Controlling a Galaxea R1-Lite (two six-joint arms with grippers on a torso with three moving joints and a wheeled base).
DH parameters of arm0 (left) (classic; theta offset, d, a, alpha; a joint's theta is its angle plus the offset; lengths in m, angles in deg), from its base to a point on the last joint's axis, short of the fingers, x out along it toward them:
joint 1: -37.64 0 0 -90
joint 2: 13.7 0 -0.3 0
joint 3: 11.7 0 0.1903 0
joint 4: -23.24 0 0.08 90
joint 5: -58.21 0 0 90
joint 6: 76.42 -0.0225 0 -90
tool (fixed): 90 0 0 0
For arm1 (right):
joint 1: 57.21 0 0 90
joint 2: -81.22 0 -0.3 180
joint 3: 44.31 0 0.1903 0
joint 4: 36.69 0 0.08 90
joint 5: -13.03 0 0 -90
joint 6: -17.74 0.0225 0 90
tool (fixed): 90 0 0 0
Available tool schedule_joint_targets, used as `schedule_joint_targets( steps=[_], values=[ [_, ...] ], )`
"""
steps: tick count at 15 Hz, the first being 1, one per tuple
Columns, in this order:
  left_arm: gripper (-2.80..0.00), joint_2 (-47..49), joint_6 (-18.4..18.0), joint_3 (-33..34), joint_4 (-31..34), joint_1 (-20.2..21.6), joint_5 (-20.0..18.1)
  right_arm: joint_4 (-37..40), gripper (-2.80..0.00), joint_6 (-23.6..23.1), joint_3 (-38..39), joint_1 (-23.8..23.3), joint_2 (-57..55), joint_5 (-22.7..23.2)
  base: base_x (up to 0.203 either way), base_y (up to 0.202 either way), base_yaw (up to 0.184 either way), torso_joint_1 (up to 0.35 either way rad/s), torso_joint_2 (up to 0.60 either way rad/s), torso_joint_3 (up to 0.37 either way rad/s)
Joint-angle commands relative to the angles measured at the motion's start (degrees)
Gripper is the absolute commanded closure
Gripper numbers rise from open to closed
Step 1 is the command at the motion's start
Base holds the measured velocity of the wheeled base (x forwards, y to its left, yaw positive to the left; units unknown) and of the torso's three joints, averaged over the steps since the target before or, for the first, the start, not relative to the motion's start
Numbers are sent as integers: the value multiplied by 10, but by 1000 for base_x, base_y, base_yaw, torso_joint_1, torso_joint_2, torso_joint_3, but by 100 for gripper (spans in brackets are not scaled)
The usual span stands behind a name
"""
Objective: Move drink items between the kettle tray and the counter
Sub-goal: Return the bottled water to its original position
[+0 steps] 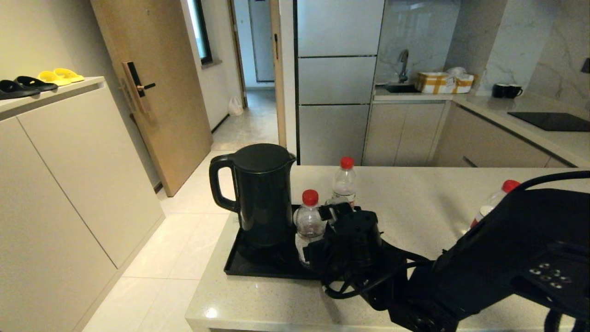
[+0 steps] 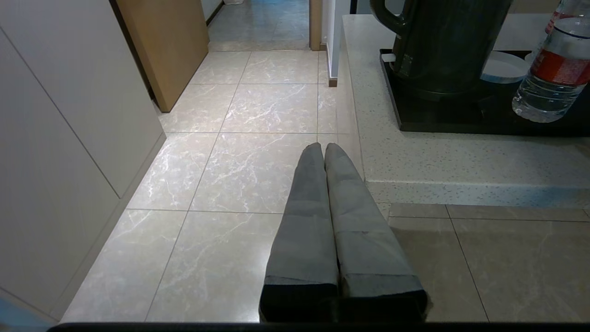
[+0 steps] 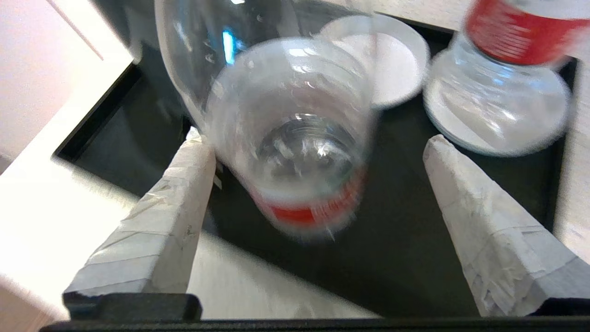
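One red-capped bottle (image 1: pixel 309 221) stands on the black kettle tray (image 1: pixel 258 266) beside the kettle (image 1: pixel 265 193). My right gripper (image 1: pixel 328 216) is at it, open, and the bottle (image 3: pixel 295 138) sits between the taped fingers (image 3: pixel 175 193), close against one and clear of the other. A second bottle (image 1: pixel 345 182) stands further back on a white saucer (image 3: pixel 465 133). The third bottle (image 1: pixel 495 200) is on the beige counter (image 1: pixel 415 198) to the right, half hidden by my right arm. My left gripper (image 2: pixel 321 148) hangs shut and empty over the floor, below the counter's edge (image 2: pixel 438 161).
Another white saucer (image 3: pixel 392 60) lies on the tray behind the near bottle. The kettle fills the tray's left half. The counter's left edge drops to the tiled floor (image 2: pixel 230 161). A tall cabinet (image 1: pixel 69 184) with slippers stands far left.
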Motion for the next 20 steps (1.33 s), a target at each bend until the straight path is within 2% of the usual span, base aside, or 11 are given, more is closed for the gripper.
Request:
schedule_joint_targets(
  steps=[1,3,5,6,8,10,11,13,15,17,20],
  values=[
    [0,0,0,0,1,0,0,-6,-280,1,60,0,86,24,0,0,0,0,0,0],
    [0,1,0,0,0,0,0,-2,-280,1,95,0,156,55,0,0,0,0,0,0],
    [0,1,0,0,0,0,0,21,-280,3,115,-8,229,65,0,0,0,0,0,0],
    [0,1,0,0,1,0,0,36,0,7,125,-32,262,65,0,0,0,0,0,0],
    [0,1,0,0,1,0,0,73,0,13,131,-108,302,64,0,0,0,0,0,0],
    [0,1,0,0,0,0,0,109,0,31,145,-177,313,26,0,0,0,0,0,0],
    [0,1,0,0,1,0,0,113,0,53,176,-191,322,14,0,0,0,0,0,0],
    [0,1,0,0,1,0,0,114,0,107,277,-232,352,23,0,0,0,0,0,0],
    [0,1,0,0,0,0,0,107,0,137,329,-282,382,23,0,0,0,0,0,0],
    [0,1,0,0,0,0,0,107,0,143,321,-299,376,-37,0,0,0,0,0,0],
    [0,1,0,0,0,0,0,82,0,144,311,-345,300,-77,0,0,0,0,0,0]
  ],
)
